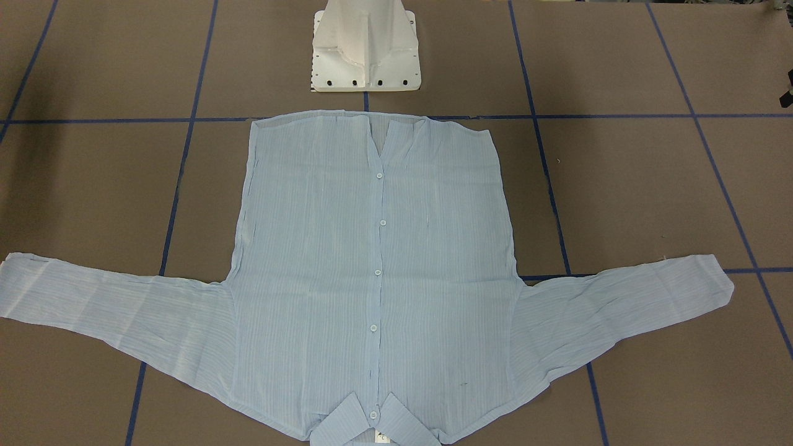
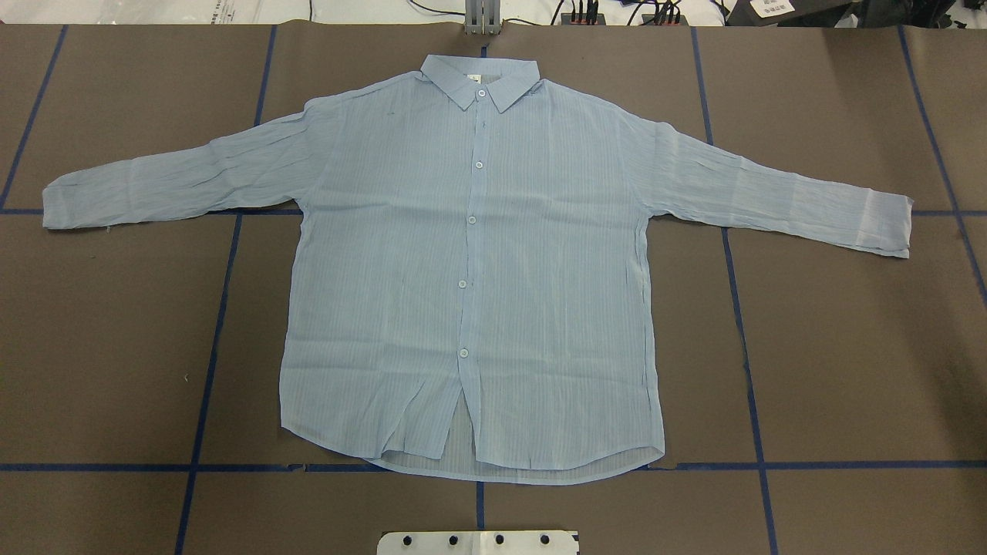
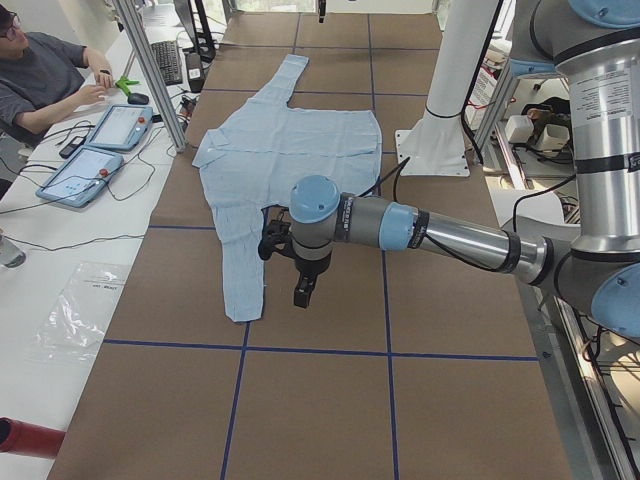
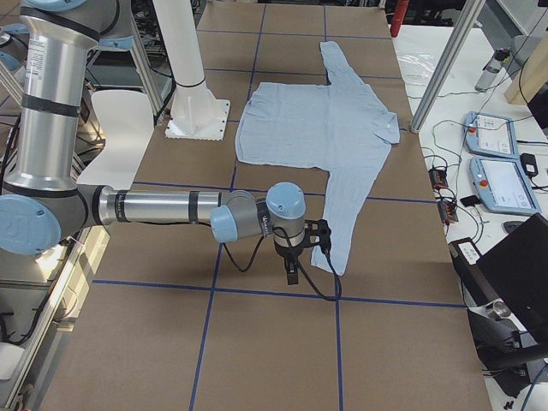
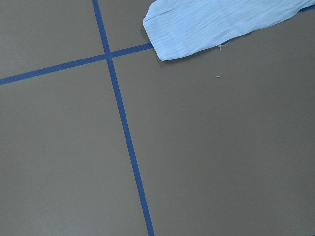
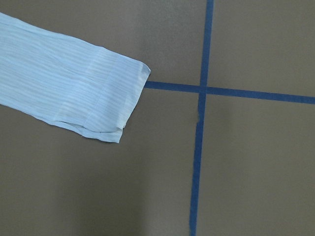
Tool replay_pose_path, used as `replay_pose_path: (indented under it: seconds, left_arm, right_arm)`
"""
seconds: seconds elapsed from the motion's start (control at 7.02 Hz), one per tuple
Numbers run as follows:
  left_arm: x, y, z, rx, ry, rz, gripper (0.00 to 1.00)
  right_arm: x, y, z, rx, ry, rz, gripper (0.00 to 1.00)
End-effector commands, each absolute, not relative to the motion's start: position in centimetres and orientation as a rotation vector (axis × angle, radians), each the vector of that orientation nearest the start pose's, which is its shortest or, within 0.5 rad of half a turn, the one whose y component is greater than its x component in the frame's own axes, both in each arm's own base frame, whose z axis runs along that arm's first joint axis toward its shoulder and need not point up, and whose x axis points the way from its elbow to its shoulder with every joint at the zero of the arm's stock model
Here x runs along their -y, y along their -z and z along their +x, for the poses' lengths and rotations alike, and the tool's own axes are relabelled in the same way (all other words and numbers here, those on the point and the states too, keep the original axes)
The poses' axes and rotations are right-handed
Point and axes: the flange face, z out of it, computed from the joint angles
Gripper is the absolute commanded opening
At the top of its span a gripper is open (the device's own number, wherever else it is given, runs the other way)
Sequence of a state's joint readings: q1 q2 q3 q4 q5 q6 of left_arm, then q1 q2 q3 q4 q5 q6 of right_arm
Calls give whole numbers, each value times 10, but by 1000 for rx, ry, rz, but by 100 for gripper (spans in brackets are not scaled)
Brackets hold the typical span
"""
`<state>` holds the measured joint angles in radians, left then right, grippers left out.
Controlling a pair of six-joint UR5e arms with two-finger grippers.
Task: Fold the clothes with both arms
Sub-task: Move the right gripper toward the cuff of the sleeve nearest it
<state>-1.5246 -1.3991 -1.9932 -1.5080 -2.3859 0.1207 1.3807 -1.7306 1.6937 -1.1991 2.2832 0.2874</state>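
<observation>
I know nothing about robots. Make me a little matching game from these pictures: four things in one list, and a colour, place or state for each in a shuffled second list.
Things:
1. shirt
2. collar
3. pedestal
4. tape lines

Descriptions:
A. white, standing at the robot's side of the table
B. pale blue, spread flat, not yet folded
C. dark blue, crossing the brown surface
D. folded down, at the garment's end farthest from the robot

Pairs: 1-B, 2-D, 3-A, 4-C
</observation>
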Motion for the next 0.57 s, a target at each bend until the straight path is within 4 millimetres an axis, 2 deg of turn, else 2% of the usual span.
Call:
replay_pose_path:
  seconds: [0.0, 0.14, 0.29, 0.43]
  left_arm:
    - [445, -520, -40, -805, -263, 278, 100]
    - [443, -518, -41, -806, -263, 281, 100]
    - [443, -518, -41, -806, -262, 280, 100]
    - [442, -519, -42, -806, -259, 278, 100]
  right_arm:
    - [487, -656, -70, 806, -36, 141, 100]
    - [497, -651, -106, 821, -82, 150, 100]
    - [505, -657, -137, 804, -97, 167, 100]
    - [505, -672, -147, 795, -92, 155, 98]
